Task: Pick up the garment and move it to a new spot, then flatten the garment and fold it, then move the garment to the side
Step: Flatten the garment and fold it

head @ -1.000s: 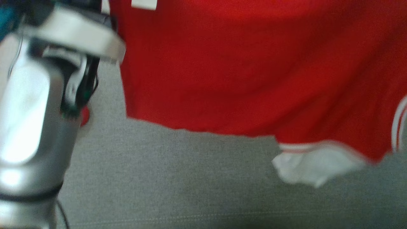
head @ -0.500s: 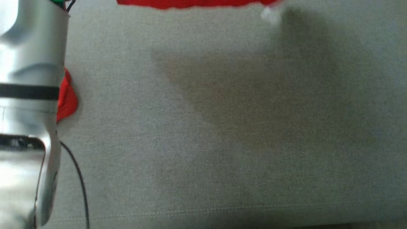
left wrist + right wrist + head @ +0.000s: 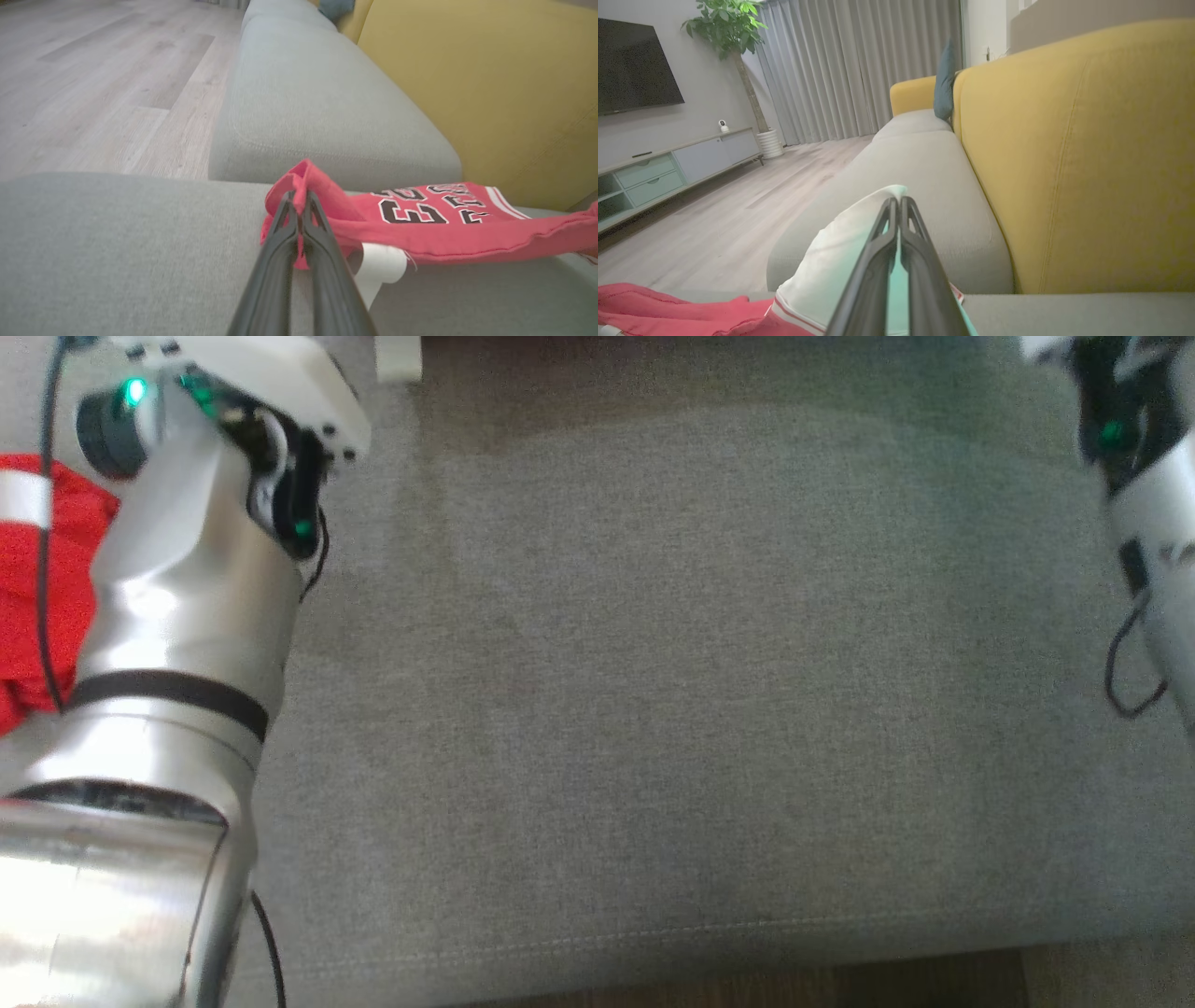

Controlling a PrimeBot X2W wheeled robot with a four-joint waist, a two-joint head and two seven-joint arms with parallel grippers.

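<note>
The garment [image 3: 444, 219] is a red jersey with black-and-white lettering and white trim. In the left wrist view it hangs stretched out to the right, just above the grey sofa seat [image 3: 117, 242]. My left gripper [image 3: 300, 198] is shut on a bunched red fold of it. My right gripper [image 3: 899, 203] is shut on the garment's white trimmed edge [image 3: 831, 266], and red cloth [image 3: 668, 303] trails to the lower left. In the head view another red cloth shows at the far left behind my left forearm [image 3: 187, 616].
The grey seat cushion [image 3: 653, 709] spreads wide in the head view, its front seam near the bottom. A yellow sofa back [image 3: 1073, 154] rises on the right. Wood floor [image 3: 93, 70], a TV cabinet [image 3: 668, 168], a potted plant [image 3: 733, 28] and a blue cushion [image 3: 945, 81] lie beyond.
Both arms have come down, while the head picture stayed framed much as before. The red cloth that filled its upper part a second ago has now gone out past the top edge. The right arm has come into that view.
</note>
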